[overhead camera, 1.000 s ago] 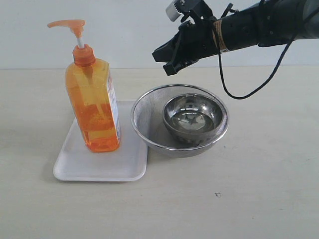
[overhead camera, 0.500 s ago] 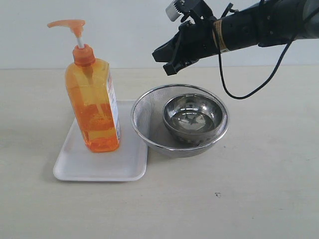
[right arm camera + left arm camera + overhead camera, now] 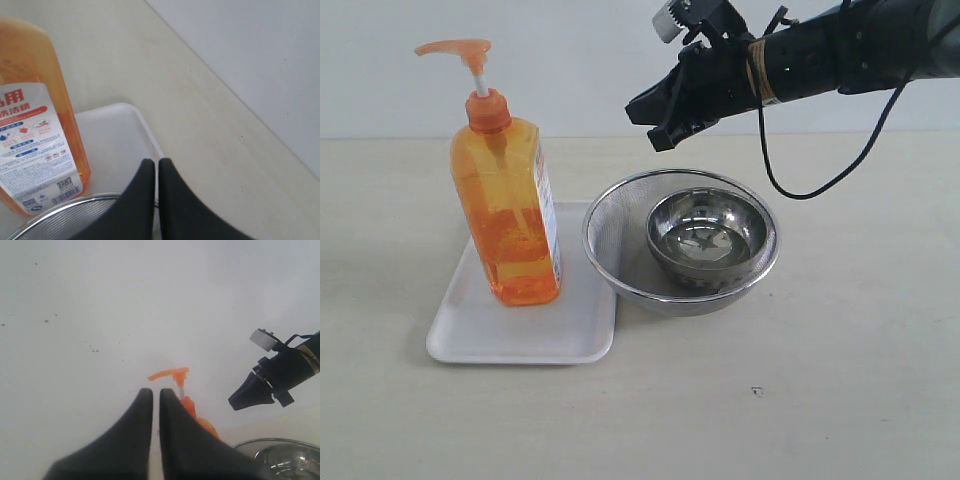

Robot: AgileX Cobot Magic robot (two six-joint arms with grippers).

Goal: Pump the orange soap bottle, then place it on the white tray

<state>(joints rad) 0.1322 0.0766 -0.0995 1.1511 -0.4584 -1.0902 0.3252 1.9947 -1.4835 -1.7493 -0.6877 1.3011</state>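
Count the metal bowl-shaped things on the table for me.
2. A round mesh strainer sits on the table beside the white tray, and a smaller shiny steel bowl sits inside that strainer. None seems hidden.

Round metal mesh strainer (image 3: 615, 235) below the right jaws, 1 shiny steel bowl (image 3: 707, 237) nested inside it, pale tabletop (image 3: 840, 380) underneath

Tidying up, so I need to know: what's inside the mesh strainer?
A shiny metal bowl sits inside the mesh strainer. The strainer's floor beneath the bowl is hidden.
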